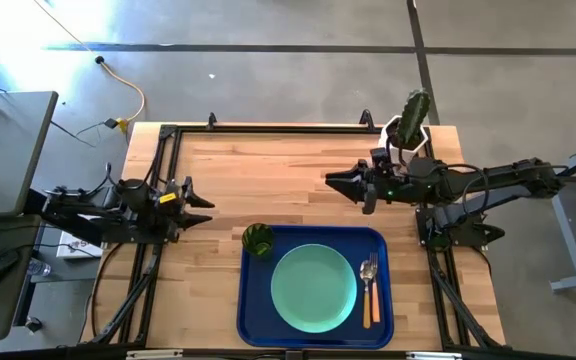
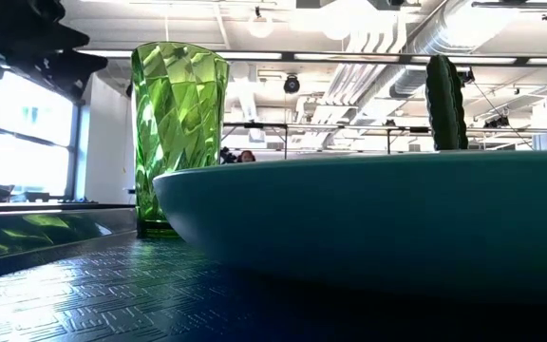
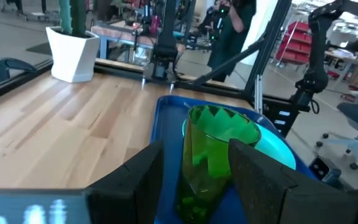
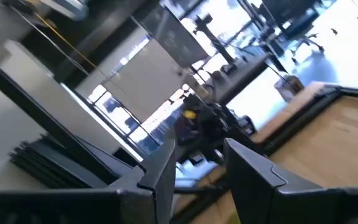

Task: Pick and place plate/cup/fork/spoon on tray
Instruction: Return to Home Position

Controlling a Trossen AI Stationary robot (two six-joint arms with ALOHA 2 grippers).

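Overhead layout at the close of loading. The tray [image 1: 251,318] lies at the table's 6 o'clock edge and carries all four items: the plate [image 1: 313,289] at its centre; the fork [image 1: 367,288] and spoon [image 1: 374,292] side by side at the plate's 3 o'clock, handles toward 6; the cup [image 1: 258,240] upright in the tray's 10 o'clock corner, beside the plate.

The loading appears complete, so the step in hand is judged to be withdrawal. It is done well by drawing each arm level and away from the tray, since the tall cup would tip at a light brush.

The left gripper [image 1: 200,196] hovers over bare wood at 9 o'clock, apart from the cup, fingers [image 3: 263,177] moderately spread and empty. The right gripper [image 1: 334,181] hovers at 1 o'clock near a potted cactus [image 1: 411,118], fingers [image 4: 253,174] parted, holding nothing.
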